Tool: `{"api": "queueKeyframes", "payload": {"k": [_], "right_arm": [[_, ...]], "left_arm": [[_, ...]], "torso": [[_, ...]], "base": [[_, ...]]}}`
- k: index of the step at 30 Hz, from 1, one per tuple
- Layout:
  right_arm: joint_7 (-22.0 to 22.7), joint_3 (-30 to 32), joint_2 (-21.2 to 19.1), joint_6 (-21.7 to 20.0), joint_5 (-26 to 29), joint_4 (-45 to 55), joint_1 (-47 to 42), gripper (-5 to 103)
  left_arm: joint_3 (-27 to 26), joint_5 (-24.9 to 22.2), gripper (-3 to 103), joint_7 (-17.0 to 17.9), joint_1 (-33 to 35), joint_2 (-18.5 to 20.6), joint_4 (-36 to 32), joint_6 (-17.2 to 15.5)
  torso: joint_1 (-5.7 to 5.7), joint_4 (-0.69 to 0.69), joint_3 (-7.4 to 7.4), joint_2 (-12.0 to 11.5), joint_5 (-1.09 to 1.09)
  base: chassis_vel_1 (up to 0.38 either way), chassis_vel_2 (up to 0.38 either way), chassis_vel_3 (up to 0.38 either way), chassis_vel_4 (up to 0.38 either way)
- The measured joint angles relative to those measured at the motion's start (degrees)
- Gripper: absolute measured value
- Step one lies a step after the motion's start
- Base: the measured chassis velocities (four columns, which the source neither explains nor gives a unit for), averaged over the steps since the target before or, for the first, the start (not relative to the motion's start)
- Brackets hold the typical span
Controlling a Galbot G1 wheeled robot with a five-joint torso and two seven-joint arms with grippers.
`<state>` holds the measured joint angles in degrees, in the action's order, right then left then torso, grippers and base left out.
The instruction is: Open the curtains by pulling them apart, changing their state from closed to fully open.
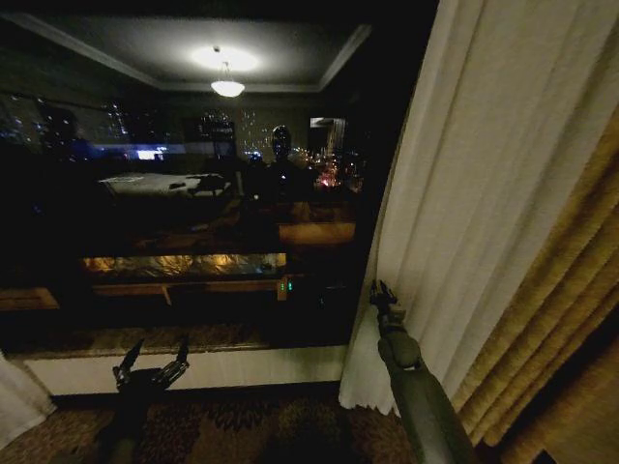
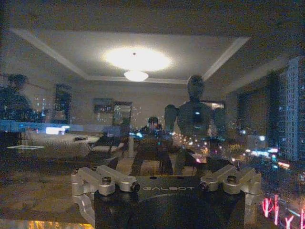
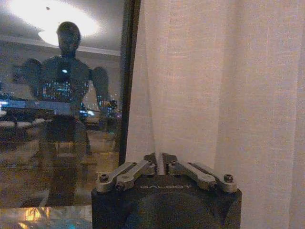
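The right sheer off-white curtain [image 1: 464, 193] hangs bunched at the right side of the dark window, and its pleats show close up as curtain [image 3: 209, 86] in the right wrist view. My right gripper [image 1: 384, 294] is at that panel's inner edge, low down. Its jaws are shut [image 3: 160, 158] on a thin fold of the fabric. A corner of the left curtain [image 1: 14, 398] shows at the lower left edge. My left gripper [image 1: 152, 363] hangs open in front of the sill, apart from any fabric, its fingers spread wide [image 2: 167, 177].
A thick golden-yellow drape [image 1: 556, 319] hangs right of the sheer panel. The bare window glass [image 1: 193, 193] reflects the room, a ceiling lamp and the robot. A pale sill [image 1: 213, 367] runs below it, with patterned carpet [image 1: 251, 430] underneath.
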<state>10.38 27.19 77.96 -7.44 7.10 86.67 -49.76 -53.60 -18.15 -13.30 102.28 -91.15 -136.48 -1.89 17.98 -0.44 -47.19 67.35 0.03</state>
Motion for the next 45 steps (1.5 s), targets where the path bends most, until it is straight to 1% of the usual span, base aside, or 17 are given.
{"api": "queueKeyframes", "payload": {"k": [1,6,11,23,32,39,45], "right_arm": [[-0.01,-0.07,-0.1,0.06,0.01,0.01,0.03,3],[-0.23,-0.25,-0.46,-0.17,0.09,1.11,-0.19,0],[-1.07,-0.24,-0.51,-1.11,0.1,2.24,-0.81,0],[-1.44,-0.51,-0.33,-2.11,0.08,3.36,-1.14,0],[-1.45,-0.5,-0.46,-2.19,-0.06,3.87,-1.42,0],[-1.45,-0.46,-0.44,-2.2,-0.26,4.06,-1.45,0],[-1.44,-0.67,-0.32,-1.25,-1.15,3.98,-1.55,0]], "left_arm": [[0.01,0.0,100,0.01,0.01,0.0,0.0,0.0],[0.0,0.0,100,0.05,0.04,0.0,0.02,0.01],[0.04,-0.02,100,0.06,0.03,0.01,0.08,0.02],[-0.07,-0.22,100,-0.01,-0.09,0.19,0.18,0.12],[-0.01,-0.37,100,-0.13,-0.17,0.34,0.26,0.27],[-0.01,-0.46,100,-0.23,-0.15,0.45,0.29,0.38],[0.02,-0.5,100,-0.45,-0.01,0.37,0.43,0.67]], "torso": [[0.0,0.0,0.0,0.0,0.0],[0.0,0.0,0.0,0.0,0.0],[0.0,0.0,0.0,0.0,0.0],[0.0,0.01,0.0,0.0,-0.01],[0.0,-0.01,0.0,0.01,0.01],[0.0,0.0,0.0,0.01,-0.01],[-0.01,-0.01,0.0,0.01,0.04]], "base": [[0.0,0.0,0.0,0.0],[0.0,0.0,0.0,0.0],[0.0,0.0,0.0,0.0],[-0.021,-0.037,0.018,0.038],[-0.136,-0.238,0.144,0.246],[-0.262,-0.353,0.241,0.346],[-0.196,-0.203,0.219,0.216]]}}
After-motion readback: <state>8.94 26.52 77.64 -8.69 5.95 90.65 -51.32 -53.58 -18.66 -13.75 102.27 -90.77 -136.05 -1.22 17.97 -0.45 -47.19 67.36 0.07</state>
